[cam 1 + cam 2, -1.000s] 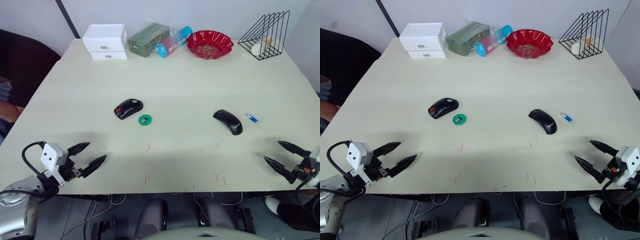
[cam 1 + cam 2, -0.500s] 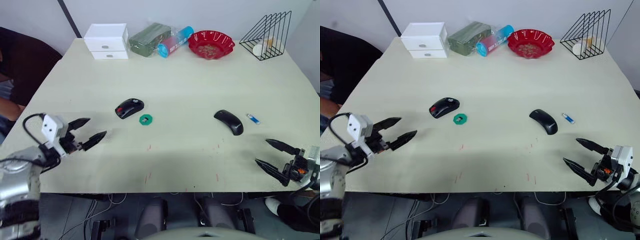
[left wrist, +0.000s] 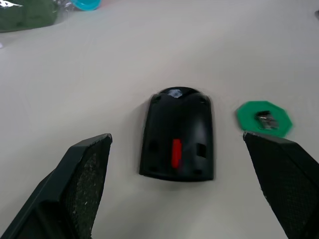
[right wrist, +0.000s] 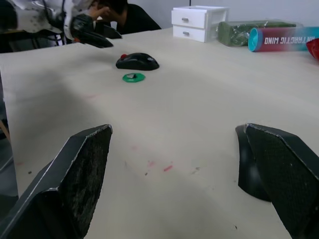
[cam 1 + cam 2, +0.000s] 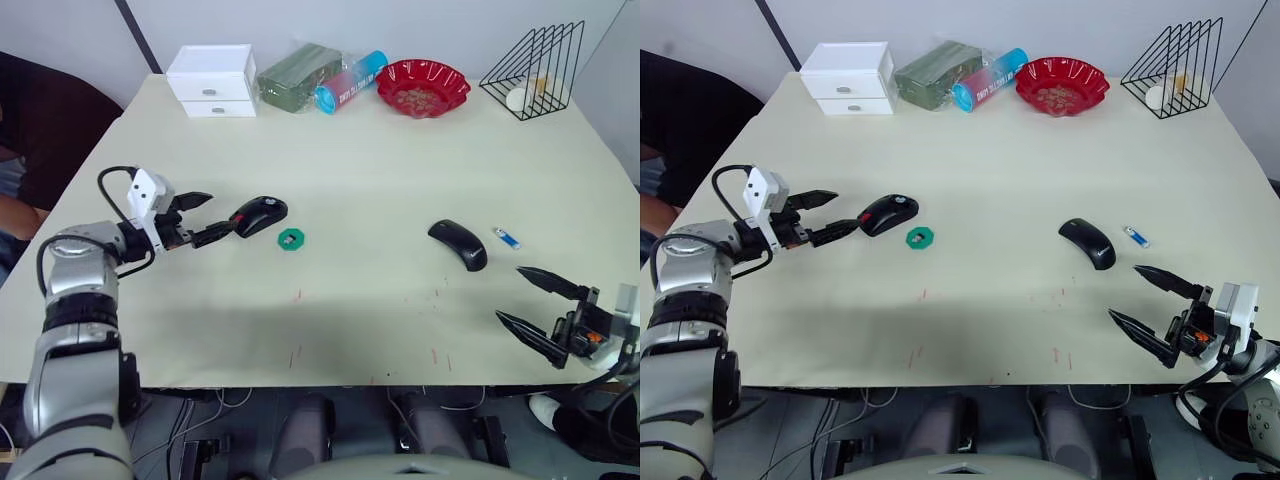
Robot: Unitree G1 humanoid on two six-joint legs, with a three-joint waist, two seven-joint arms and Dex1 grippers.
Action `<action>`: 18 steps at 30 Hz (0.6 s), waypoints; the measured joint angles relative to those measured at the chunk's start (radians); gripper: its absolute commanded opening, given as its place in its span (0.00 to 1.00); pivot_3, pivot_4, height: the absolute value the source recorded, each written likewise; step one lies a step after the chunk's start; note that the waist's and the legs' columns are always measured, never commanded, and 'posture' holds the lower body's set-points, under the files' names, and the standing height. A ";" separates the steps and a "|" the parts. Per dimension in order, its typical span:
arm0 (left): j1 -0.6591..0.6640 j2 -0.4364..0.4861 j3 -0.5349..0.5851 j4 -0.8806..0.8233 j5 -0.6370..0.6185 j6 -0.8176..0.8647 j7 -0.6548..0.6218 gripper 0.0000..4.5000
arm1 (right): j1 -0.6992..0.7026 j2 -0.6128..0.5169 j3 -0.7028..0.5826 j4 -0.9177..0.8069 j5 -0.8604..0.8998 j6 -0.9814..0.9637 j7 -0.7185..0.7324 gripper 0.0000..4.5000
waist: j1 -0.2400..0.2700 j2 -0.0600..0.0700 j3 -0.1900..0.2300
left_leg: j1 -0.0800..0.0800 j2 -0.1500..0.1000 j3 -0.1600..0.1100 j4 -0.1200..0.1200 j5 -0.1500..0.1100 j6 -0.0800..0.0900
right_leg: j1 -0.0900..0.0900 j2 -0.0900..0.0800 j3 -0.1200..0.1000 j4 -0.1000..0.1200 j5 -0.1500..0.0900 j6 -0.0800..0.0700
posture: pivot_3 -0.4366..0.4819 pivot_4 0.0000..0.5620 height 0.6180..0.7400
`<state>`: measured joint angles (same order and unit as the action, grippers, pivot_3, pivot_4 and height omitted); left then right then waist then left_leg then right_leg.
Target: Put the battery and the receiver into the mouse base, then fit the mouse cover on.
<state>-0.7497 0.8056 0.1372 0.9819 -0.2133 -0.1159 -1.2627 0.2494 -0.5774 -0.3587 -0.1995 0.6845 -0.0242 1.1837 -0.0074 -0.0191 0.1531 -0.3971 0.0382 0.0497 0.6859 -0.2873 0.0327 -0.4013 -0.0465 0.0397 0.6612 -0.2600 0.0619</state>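
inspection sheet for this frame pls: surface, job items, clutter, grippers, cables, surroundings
Surface: pale table, faint red marks near the front edge.
Mouse base: table left, red part showing, nothing loaded.
Receiver: resting on the green disc beside the base.
Mouse cover: table right, lying apart from the base.
Battery: just right of the cover.
Clutter: white drawer box, green packet, blue-pink tube, red bowl, wire rack, all along the far edge.
Left gripper: open, empty, fingertips close to the base.
Right gripper: open, empty, at the front right edge.
Cables: black cable looped at the left wrist.
Surroundings: a person seated at the left.
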 measured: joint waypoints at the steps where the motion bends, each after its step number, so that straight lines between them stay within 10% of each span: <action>1: -0.023 -0.008 -0.007 0.034 0.015 -0.013 -0.005 1.00 | 0.000 0.002 0.000 -0.003 0.000 0.000 -0.005 0.99 | 0.000 0.000 0.000 | 0.000 0.000 0.000 0.000 0.000 0.000 | 0.000 0.000 0.000 0.000 0.000 0.000 | 0.48 0.27 1.00; 18: -0.231 -0.119 -0.073 0.324 0.209 -0.106 0.100 1.00 | 0.080 0.018 0.005 -0.143 0.008 0.021 -0.060 0.99 | -0.001 -0.002 0.001 | -0.001 0.000 -0.001 0.000 0.000 0.000 | 0.000 0.000 -0.001 0.000 0.000 0.000 | 0.48 0.27 1.00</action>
<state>-0.9810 0.6863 0.0644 1.3059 -0.0039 -0.2218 -1.1632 0.3295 -0.5598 -0.3542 -0.3430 0.6922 -0.0029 1.1233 -0.0087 -0.0206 0.1540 -0.3983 0.0382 0.0485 0.6864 -0.2874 0.0328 -0.4015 -0.0465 0.0385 0.6616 -0.2600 0.0621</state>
